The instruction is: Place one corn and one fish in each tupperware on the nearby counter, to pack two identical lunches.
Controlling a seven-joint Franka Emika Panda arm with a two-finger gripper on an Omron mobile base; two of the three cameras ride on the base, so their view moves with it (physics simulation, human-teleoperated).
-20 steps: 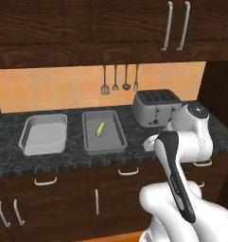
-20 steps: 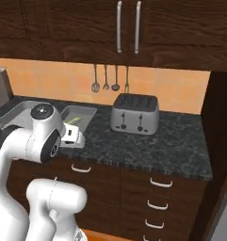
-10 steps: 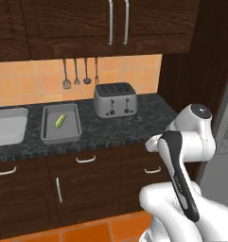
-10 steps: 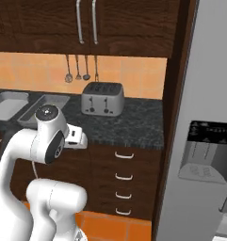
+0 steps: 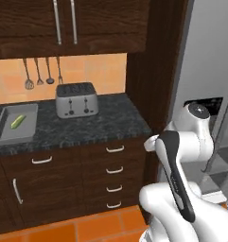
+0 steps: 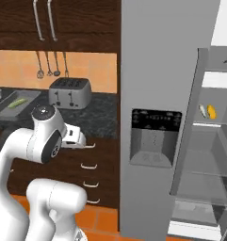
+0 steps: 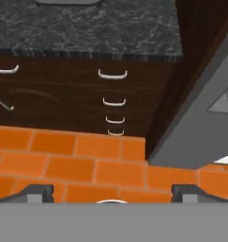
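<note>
Corn (image 5: 17, 121) lies in shallow grey tupperware (image 5: 4, 135) on speckled counter (image 5: 106, 123).

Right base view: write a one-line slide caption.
White robot arm beside grey fridge, its door open on a yellow corn ear.

Counter (image 5: 96, 124): toaster (image 5: 76, 99), tupperware (image 5: 6, 133) holding corn (image 5: 17, 121).

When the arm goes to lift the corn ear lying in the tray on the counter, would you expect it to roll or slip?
The corn looks rounded and finger-like, so a nudge would probably roll it sideways. It lies flat in the tupperware, whose raised rim should likely stop it. It seems small and stiff, so probably light, though its smooth surface might slip between the fingers.
</note>
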